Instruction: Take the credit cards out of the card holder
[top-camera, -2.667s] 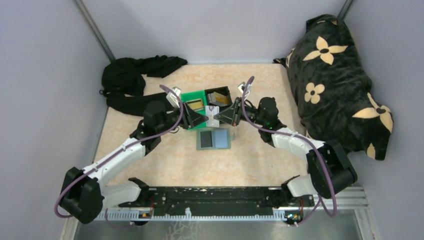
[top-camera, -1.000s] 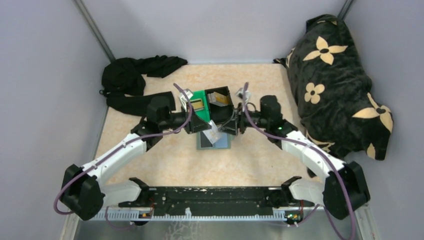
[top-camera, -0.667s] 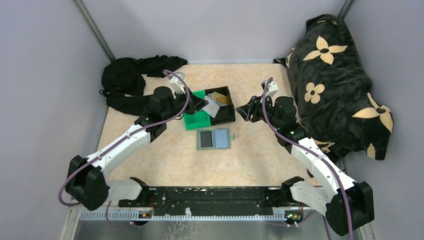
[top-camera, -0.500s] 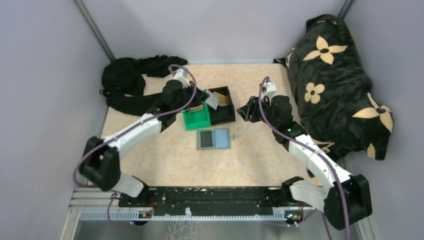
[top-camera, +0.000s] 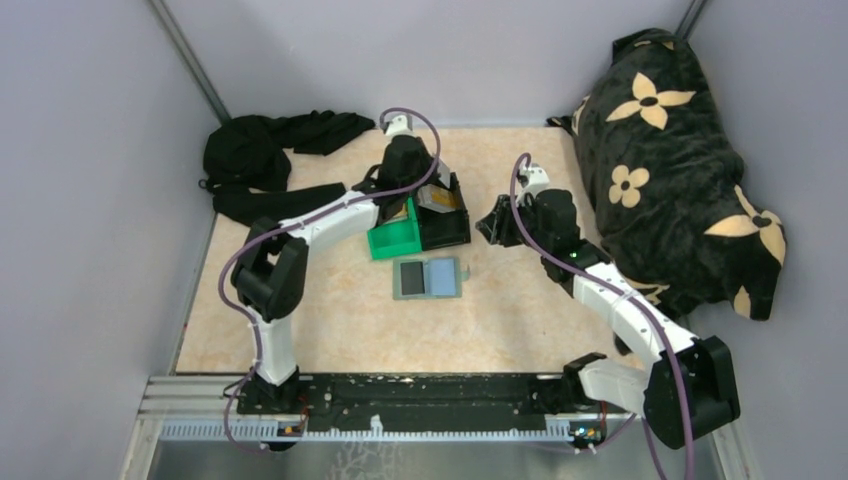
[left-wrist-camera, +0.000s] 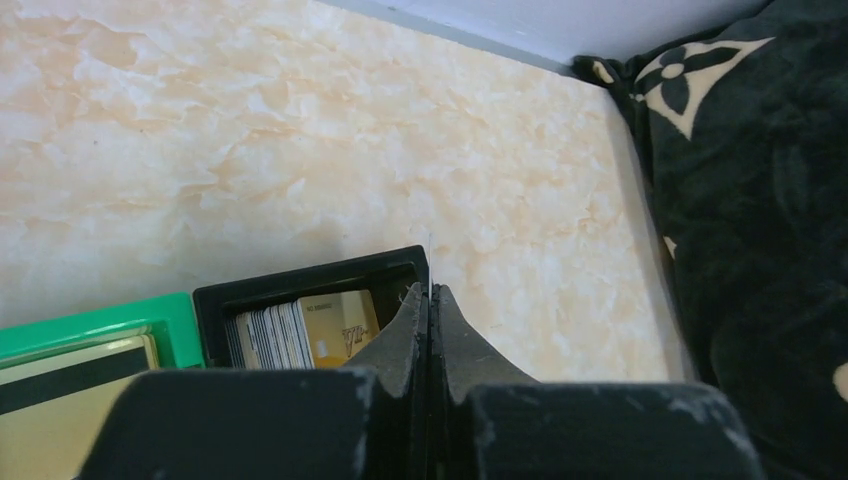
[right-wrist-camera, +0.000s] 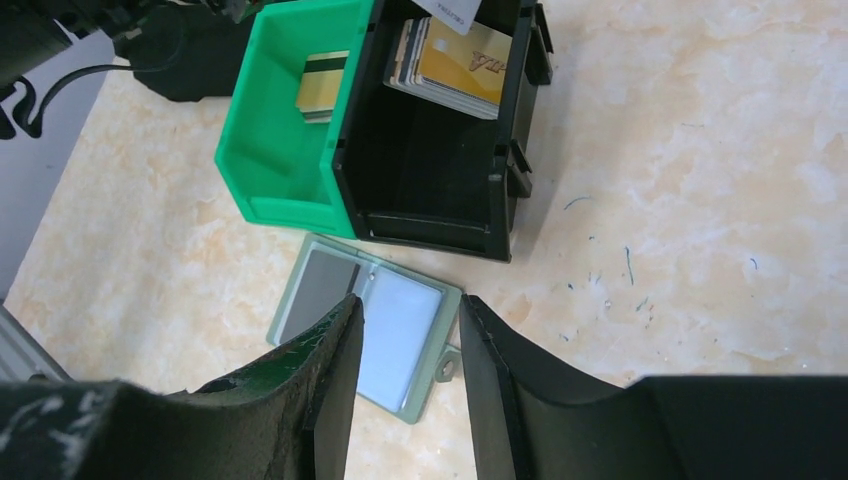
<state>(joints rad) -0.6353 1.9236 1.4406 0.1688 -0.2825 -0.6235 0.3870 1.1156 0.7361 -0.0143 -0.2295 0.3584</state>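
The card holder (top-camera: 428, 278) lies open and flat on the table in front of the two bins, a grey panel and a pale blue panel side by side. My left gripper (top-camera: 418, 192) hangs over the black bin (top-camera: 452, 228), shut on a pale credit card seen edge-on between its fingertips (left-wrist-camera: 430, 290); that card (right-wrist-camera: 452, 10) shows at the top of the right wrist view. Several credit cards (right-wrist-camera: 455, 60) lean in the black bin. My right gripper (top-camera: 487, 222) stands open to the right of the bin, the card holder (right-wrist-camera: 360, 320) below its fingers.
A green bin (top-camera: 392, 238) touching the black bin's left side holds a gold card with a dark stripe (right-wrist-camera: 320, 85). Black cloth (top-camera: 265, 165) lies at the back left. A black flowered cushion (top-camera: 680, 150) fills the right side.
My left gripper carried the pale card from above the card holder back over the black bin. The right gripper drew away to the right and opened.
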